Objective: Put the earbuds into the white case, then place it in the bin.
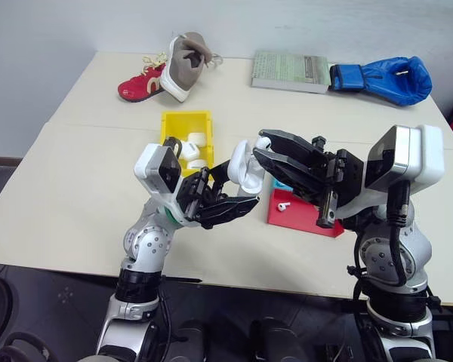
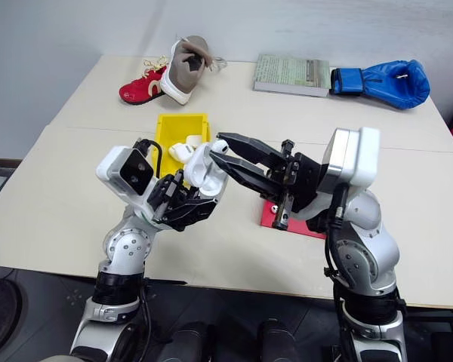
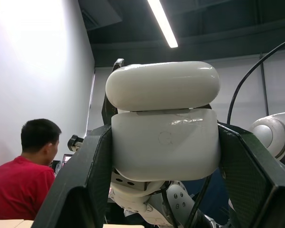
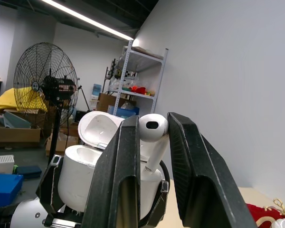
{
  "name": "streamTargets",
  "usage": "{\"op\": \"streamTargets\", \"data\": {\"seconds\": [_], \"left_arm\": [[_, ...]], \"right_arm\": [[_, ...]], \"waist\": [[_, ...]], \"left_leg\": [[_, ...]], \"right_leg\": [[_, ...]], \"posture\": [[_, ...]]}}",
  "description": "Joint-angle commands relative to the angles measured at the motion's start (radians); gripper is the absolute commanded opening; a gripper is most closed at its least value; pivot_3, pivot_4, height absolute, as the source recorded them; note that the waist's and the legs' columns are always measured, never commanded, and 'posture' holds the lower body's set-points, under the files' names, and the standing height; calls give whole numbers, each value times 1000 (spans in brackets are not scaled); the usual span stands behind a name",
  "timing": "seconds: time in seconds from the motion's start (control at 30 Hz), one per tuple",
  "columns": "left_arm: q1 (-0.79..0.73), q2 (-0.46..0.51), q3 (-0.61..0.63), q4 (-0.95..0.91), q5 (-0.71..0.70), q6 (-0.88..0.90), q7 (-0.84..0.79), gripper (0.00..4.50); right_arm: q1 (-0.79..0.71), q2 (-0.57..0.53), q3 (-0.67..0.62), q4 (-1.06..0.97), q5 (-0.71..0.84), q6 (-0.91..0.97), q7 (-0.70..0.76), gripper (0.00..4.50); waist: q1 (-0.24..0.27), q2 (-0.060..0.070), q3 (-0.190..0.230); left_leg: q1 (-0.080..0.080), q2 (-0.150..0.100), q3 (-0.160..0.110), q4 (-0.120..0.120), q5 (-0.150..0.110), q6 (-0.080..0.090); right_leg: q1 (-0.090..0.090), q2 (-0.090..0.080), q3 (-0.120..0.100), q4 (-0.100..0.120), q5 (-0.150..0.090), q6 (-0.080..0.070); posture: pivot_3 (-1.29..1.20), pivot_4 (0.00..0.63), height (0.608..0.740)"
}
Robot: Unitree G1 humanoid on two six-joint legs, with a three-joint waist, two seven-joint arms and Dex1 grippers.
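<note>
The left gripper point(image 1: 238, 197) is clamped shut on the white case point(image 1: 249, 167), holding its body from both sides with the hinged lid standing open, well above the table point(image 1: 75, 196). The right gripper point(image 4: 152, 142) is closed to a narrow gap on one earbud point(image 4: 153, 129), pinching it across the head so the stem points down at the case's open top. A second earbud point(image 1: 283, 204) lies on the red tray point(image 1: 302, 219), and the yellow bin point(image 1: 185, 121) sits beyond (other white cases already rest in it). The earbud looks light, hard and glossy — likely to slip or twist in the pads — so a grip across its head seems safest. The case, rigid and smooth, is best held low on the body, clear of the lid.
</note>
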State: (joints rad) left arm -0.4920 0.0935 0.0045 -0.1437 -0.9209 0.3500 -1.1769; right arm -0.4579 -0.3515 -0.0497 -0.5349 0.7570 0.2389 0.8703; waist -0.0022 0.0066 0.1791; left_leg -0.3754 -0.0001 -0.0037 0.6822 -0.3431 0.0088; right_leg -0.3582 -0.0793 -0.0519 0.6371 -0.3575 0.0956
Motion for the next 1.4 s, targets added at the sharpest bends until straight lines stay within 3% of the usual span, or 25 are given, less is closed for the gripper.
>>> {"op": "streamTargets", "data": {"seconds": [0.03,0.73,0.97,1.1,1.23,1.4], "left_arm": [[-3,-13,-8,-42,-14,-9,0,2781],[-39,-18,-7,-47,-8,-16,-9,2781],[-34,-16,1,-37,5,-26,-19,2781],[-10,21,28,-11,21,-42,-29,2781],[29,75,61,3,24,-46,-47,2781],[79,145,115,7,23,-60,-56,2781]], "right_arm": [[7,-15,-9,-4,7,-14,4,438],[78,-53,33,41,-7,-34,72,438],[85,-93,2,29,26,-28,89,2887],[131,-191,-136,-1,85,9,74,4308],[253,-304,-287,-18,124,38,89,4483],[534,-389,-542,74,30,-33,186,4483]], "waist": [[0,0,0],[0,0,0],[1,0,0],[6,-1,0],[8,-1,0],[23,-1,1]], "left_leg": [[0,0,0,0,0,0],[0,0,0,0,0,0],[0,0,0,0,0,0],[0,0,0,0,0,0],[0,0,0,-2,0,1],[0,0,0,-3,0,1]], "right_leg": [[0,0,0,0,0,0],[0,0,0,-1,0,0],[1,0,0,-1,0,0],[1,0,0,-2,0,0],[2,0,-1,-5,0,0],[4,0,-1,-9,0,0]], "posture": [[0,150,740],[0,150,740],[0,150,740],[0,150,740],[0,150,740],[0,150,740]]}}
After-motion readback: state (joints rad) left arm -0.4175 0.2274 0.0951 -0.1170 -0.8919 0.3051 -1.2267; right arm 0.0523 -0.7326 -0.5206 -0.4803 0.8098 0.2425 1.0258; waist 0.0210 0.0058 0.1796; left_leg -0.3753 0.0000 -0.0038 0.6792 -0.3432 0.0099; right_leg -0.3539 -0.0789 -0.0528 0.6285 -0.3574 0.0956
